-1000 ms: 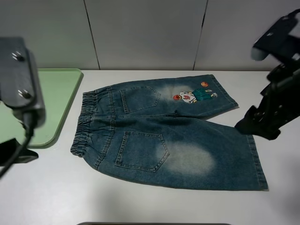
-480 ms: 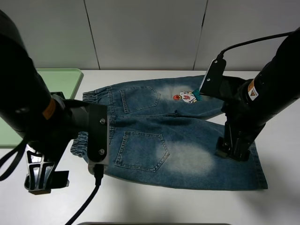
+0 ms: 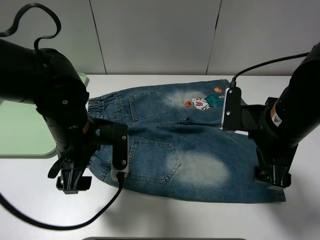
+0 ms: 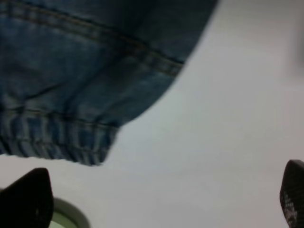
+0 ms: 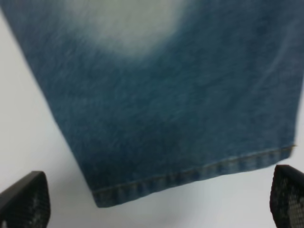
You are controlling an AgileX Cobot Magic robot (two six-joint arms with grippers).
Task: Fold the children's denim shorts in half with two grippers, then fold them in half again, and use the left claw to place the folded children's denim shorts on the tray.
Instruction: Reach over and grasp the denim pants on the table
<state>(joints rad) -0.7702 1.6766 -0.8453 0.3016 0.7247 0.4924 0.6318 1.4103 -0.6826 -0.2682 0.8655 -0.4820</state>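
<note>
From the high camera we saw the children's denim shorts (image 3: 185, 145) lying flat at the centre of the table (image 3: 160, 220), pockets up. Their long axis ran left to right, with the waistband toward the tray (image 3: 22, 135) at the left edge and the hems to the right. The wrist views showed the jaws: the left gripper (image 3: 73, 181) stood wide open near the waistband corner, and the right gripper (image 3: 272, 176) stood wide open at the lower leg's hem, neither holding anything.

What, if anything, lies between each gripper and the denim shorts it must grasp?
Nothing visible does. The open left gripper looks onto the waistband corner of the shorts over bare table; the open right gripper looks straight onto a leg hem.
</note>
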